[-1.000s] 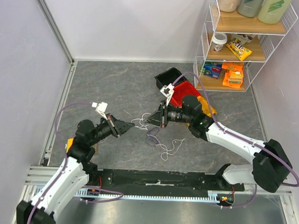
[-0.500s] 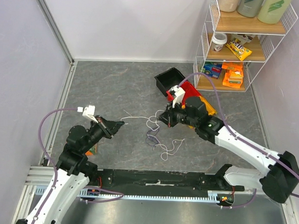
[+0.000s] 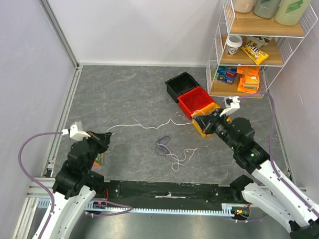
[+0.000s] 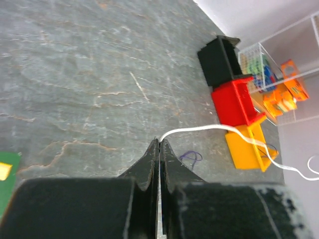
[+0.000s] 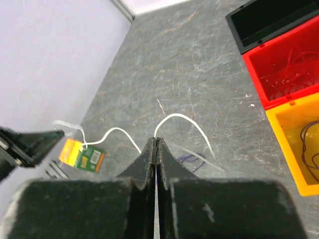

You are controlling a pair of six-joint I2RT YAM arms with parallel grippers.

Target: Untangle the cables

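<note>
Top external view: a long thin white cable point(image 4: 214, 127) is held out between the two arms above the grey stone-patterned table point(image 3: 124, 92). One end is pinched in the left claw point(image 3: 106, 137) and the other in the right claw point(image 3: 197, 122). Both claws are clenched, and in each wrist view the fingers are pressed flat together with the cable coming out at the very tip. Gentle waves are left along its length, so it is judged not quite taut.

A small dark purple loop point(image 3: 162, 147) and a curly white strand point(image 3: 182, 158) lie on the table between the arms, nearer the bases than the held cable. Whether these two are hooked together cannot be told. Three open plastic bins stand in a row beside the right claw: a black bin point(image 3: 179, 84), a red bin point(image 3: 196, 100) and a yellow bin point(image 5: 291, 149).

Separation of the first cable is judged nearly done. The grip is the weak point, since only the fingertips hold so thin a wire; a further pull apart could draw an end out and let it spring back onto the loose strands. In the left wrist view the cable passes across the yellow bin, so a lowered right claw could catch it on that rim
</note>
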